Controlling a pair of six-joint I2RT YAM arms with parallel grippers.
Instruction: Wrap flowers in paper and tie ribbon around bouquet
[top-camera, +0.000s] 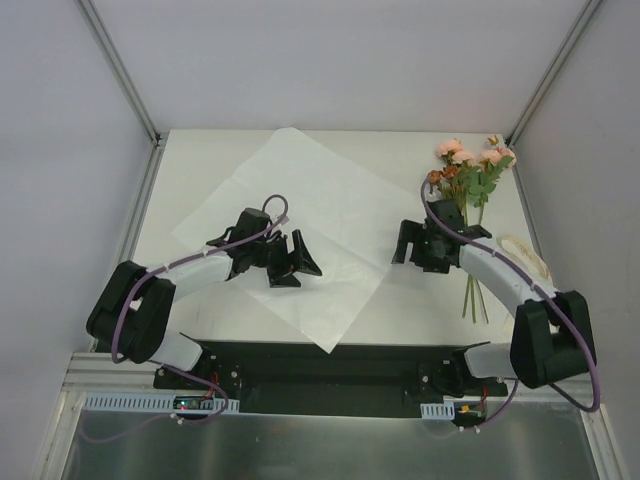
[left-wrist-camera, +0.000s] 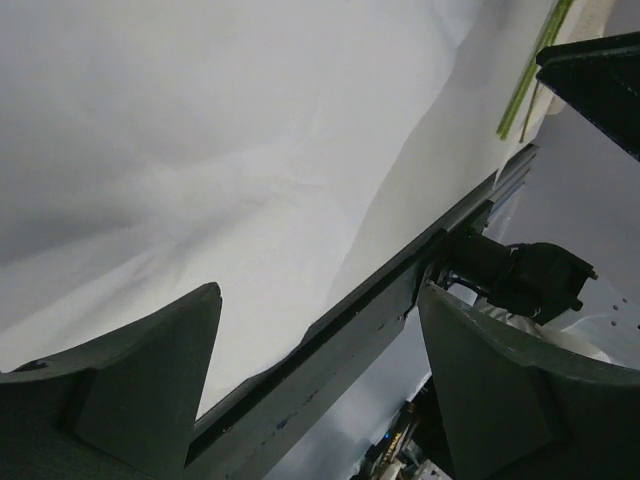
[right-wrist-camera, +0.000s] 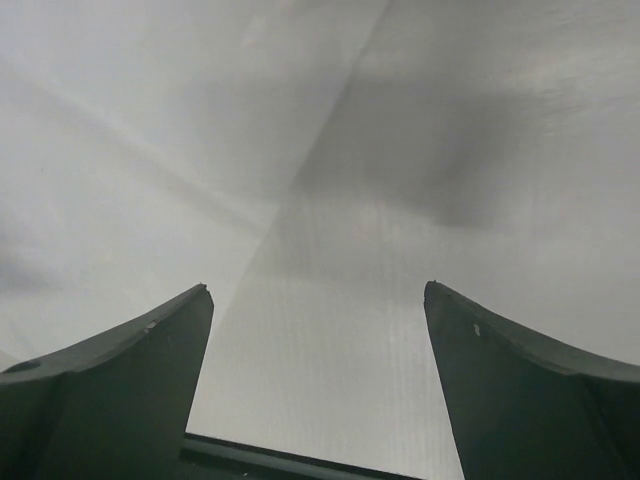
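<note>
**Top view**
1. Left arm and right arm: bolted at the near edge of the table.
2. Left gripper: jaws spread wide and empty, low over the paper near its middle.
3. Right gripper: jaws wide and empty, at the paper's right edge, pointing toward the left gripper.
4. Paper: 1 white sheet, lying flat and turned cornerwise, with 1 corner reaching the table's near edge.
5. Flowers: on bare table just right of the paper. The blooms are toward the far right corner, the stems run toward the near edge, and the middle is hidden under the right arm.
6. Ribbon: cream, loosely heaped right of the stems, partly covered by the right arm.

**Left wrist**
1. 2 dark fingers: set wide apart with nothing between them.
2. Paper: fills the upper left, lightly creased.
3. Table edge: crosses diagonally below the paper.
4. Flowers: only the green stems show, at top right.

**Right wrist**
1. 2 fingers: far apart and empty.
2. Paper: the lighter, creased area on the left.
3. Table: the greyer area on the right. The sheet's straight edge runs diagonally between the two.
</note>
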